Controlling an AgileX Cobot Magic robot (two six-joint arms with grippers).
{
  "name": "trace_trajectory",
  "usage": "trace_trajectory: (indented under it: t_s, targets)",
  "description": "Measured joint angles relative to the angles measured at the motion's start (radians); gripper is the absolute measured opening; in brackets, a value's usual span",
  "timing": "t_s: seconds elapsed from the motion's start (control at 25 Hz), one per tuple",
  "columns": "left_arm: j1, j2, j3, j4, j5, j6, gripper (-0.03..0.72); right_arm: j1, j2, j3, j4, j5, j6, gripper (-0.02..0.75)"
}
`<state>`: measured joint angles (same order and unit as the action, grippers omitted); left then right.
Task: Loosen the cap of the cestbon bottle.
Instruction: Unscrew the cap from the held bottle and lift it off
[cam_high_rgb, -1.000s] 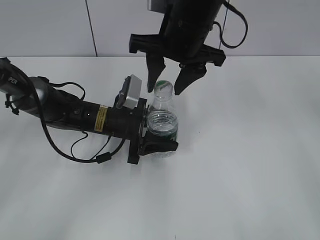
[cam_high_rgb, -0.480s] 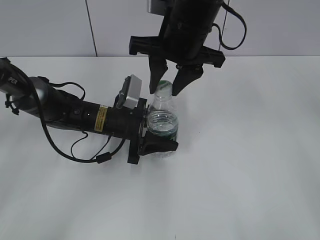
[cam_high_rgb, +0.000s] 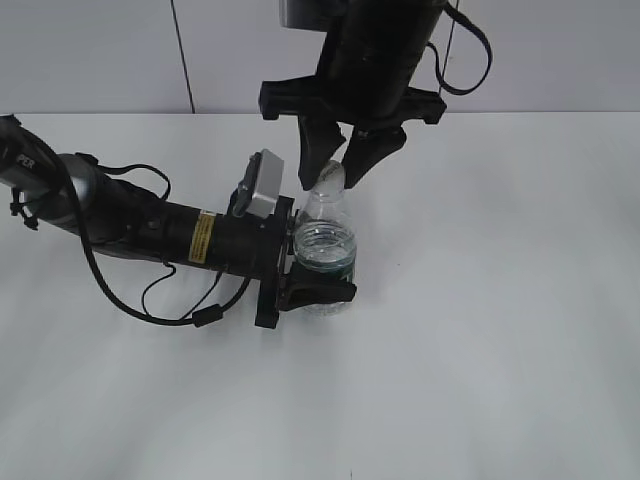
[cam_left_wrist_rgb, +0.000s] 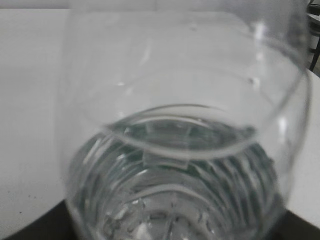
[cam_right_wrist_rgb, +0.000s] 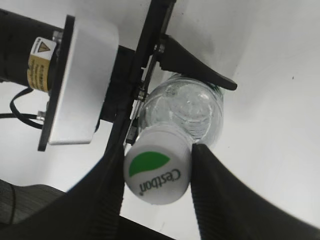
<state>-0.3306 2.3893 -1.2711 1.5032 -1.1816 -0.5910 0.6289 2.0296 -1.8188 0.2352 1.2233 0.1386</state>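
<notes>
The cestbon bottle (cam_high_rgb: 325, 245) stands upright on the white table, partly filled with water. My left gripper (cam_high_rgb: 318, 265) lies low from the left and is shut on the bottle's body at the green label. The clear bottle wall (cam_left_wrist_rgb: 180, 165) fills the left wrist view. My right gripper (cam_high_rgb: 334, 178) comes down from above. In the right wrist view its two black fingers press on opposite sides of the white cap (cam_right_wrist_rgb: 157, 170), which shows a green mark and "Cestbon" lettering. In the exterior view the cap (cam_high_rgb: 331, 174) is visible between those fingers.
The left arm's black body (cam_high_rgb: 190, 235) with its white wrist camera (cam_high_rgb: 262, 185) and looping cables (cam_high_rgb: 150, 300) lies across the table's left half. A grey wall rises behind the table (cam_high_rgb: 500, 330).
The right gripper's fingers have drawn together from wide apart beside the bottle top to both sides of the cap. Left arm and bottle have not moved.
</notes>
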Motion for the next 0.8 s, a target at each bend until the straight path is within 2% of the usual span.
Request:
trace_trajectory:
  t_s: [0.56, 0.8]
  targets:
    - [0.000, 0.000, 0.000, 0.006, 0.000, 0.000, 0.408, 0.000, -0.001, 0.000, 0.002, 0.000, -0.798, 0.305]
    - [0.000, 0.000, 0.000, 0.015, 0.000, 0.002, 0.408, 0.000, -0.002, 0.000, 0.003, 0.000, -1.080, 0.305]
